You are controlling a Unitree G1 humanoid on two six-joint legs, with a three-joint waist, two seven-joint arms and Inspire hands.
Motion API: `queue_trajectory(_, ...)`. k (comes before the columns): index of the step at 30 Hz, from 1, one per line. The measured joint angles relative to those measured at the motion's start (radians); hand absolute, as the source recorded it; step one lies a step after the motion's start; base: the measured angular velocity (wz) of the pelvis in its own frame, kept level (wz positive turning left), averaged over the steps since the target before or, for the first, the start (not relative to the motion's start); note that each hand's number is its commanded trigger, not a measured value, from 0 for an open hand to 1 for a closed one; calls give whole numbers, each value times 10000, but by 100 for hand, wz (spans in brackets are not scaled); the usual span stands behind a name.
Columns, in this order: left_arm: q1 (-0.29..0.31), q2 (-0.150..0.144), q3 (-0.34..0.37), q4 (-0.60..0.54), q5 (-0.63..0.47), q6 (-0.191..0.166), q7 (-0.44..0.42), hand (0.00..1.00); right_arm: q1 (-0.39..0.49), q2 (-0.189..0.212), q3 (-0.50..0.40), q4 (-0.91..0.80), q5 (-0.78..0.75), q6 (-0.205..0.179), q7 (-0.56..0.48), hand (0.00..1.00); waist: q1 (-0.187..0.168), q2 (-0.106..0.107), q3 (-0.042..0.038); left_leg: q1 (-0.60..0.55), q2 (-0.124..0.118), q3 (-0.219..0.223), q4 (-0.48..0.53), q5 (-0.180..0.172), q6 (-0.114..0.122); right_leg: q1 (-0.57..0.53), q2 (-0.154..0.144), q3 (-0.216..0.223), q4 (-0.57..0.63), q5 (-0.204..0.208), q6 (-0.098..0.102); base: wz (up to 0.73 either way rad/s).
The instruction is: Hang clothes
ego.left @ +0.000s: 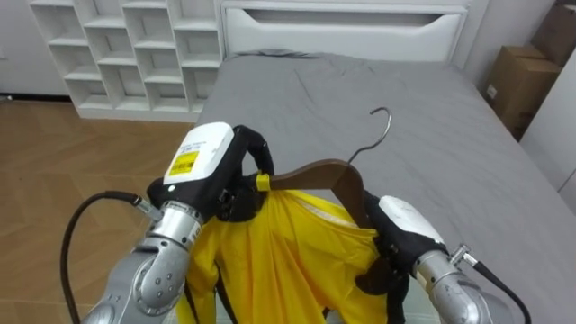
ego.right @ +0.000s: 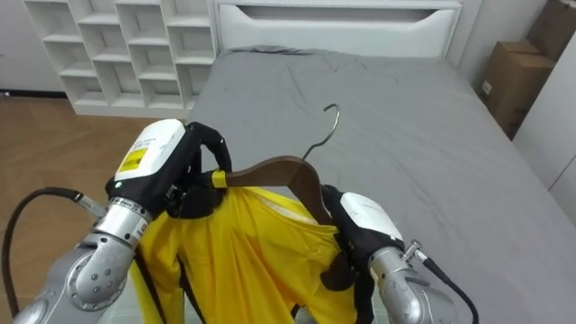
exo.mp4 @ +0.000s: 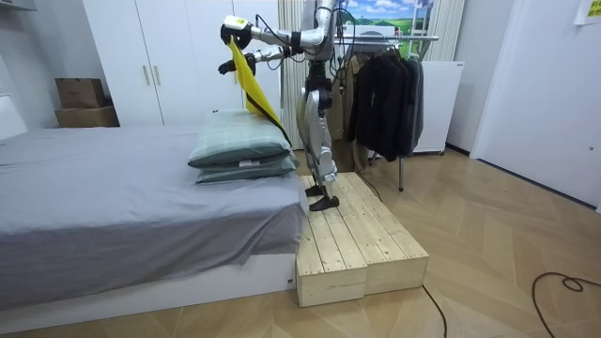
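A wide bed (ego.left: 378, 117) under a grey sheet fills the middle of the room, its white headboard (ego.left: 346, 27) at the far wall and two stacked grey-green pillows (exo.mp4: 239, 141) at its foot end. Left of the bed's head a white cubby shelf (ego.left: 135, 45) stands on the wood parquet floor (ego.left: 54, 153), and right of it sit brown cardboard boxes (ego.left: 517, 81). A low platform of pale planks (exo.mp4: 352, 239) butts against the bed's foot, and white wardrobe doors (exo.mp4: 178, 56) line the wall beyond the bed.
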Motion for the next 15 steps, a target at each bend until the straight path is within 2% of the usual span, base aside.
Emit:
queue_trajectory(5,1,14,0,-162,0,2,-68,100,0,-22,1,0,-2,0,-166,0,-7,20,-11,-10,0,-48,1,0,0,0,-2,-47,20,0,0,2)
queue_trajectory(6,0,14,0,-171,0,2,-68,100,0,-23,1,0,-2,0,-192,5,-6,27,-15,-10,0,-50,1,0,0,0,-2,-49,21,0,0,0)
queue_trajectory(7,1,14,0,-190,2,3,-68,100,0,-21,1,-3,-25,0,-212,31,-9,34,-20,-8,0,-49,0,0,0,0,-2,-45,27,0,0,0)
queue_trajectory(8,2,24,0,-221,7,5,-69,100,0,-20,1,-26,-88,0,-221,71,-9,35,-21,-9,0,-49,0,0,0,0,-1,-42,27,0,0,0)
queue_trajectory(9,3,35,0,-244,8,12,-70,100,0,-20,1,-40,-139,0,-230,80,-11,35,-21,-9,0,-49,1,0,0,0,-1,-42,27,0,0,0)
queue_trajectory(10,2,48,0,-274,10,18,-74,100,0,-22,1,-56,-209,0,-278,100,-13,35,-21,-7,0,-49,2,0,0,0,-1,-42,27,0,0,0)
queue_trajectory(15,2,46,0,-282,9,18,-74,100,0,-24,3,-56,-206,0,-325,100,-10,32,-25,-7,-1,-49,9,0,-1,2,-4,-42,23,0,0,0)
